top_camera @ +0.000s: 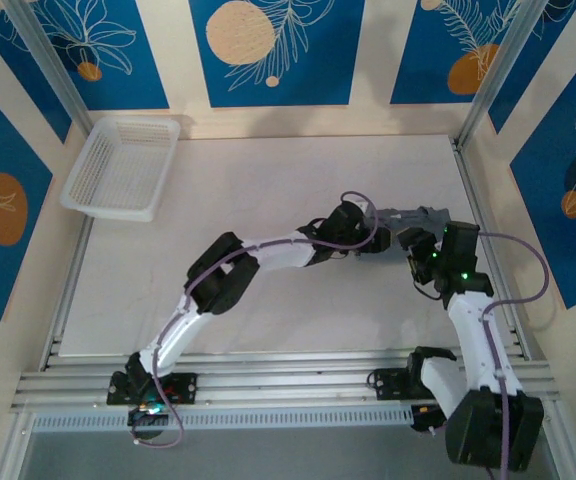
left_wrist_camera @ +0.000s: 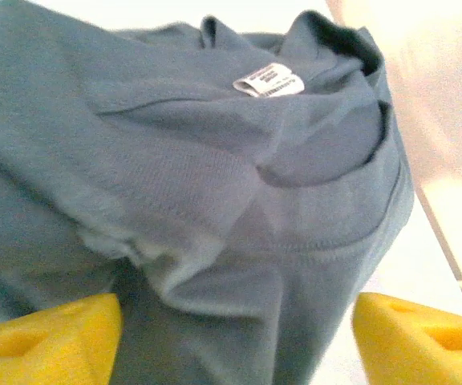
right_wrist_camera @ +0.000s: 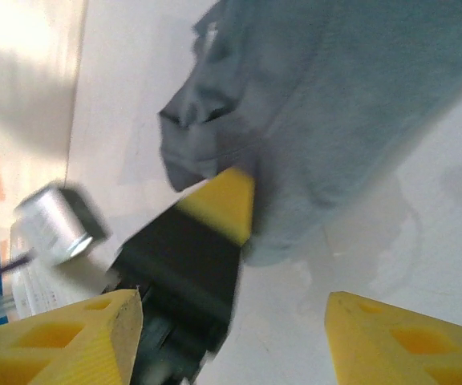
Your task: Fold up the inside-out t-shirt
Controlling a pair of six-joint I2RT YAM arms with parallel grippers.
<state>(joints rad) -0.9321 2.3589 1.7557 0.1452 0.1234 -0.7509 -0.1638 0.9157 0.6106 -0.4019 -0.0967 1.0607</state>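
Left hand (left_wrist_camera: 235, 341): left wrist view; yellow fingertips (left_wrist_camera: 46, 337) wide apart, grey cloth lying loose between them, seemingly not pinched.
Shirt (left_wrist_camera: 215, 184): crumpled just ahead, seams and tag (left_wrist_camera: 269, 83) showing, collar bunched at the top.
Right hand (right_wrist_camera: 235, 337): right wrist view; spread wide, empty, the left hand showing between its fingers.
Fingertip (right_wrist_camera: 223, 196): the left hand's, over the shirt's near edge.
Basket (top_camera: 123, 165): top view; far left, well apart from the shirt, a small heap at the right between both hands.
Risk: closing on a heap would likely pinch several layers and lift a wad; hands this close may collide.
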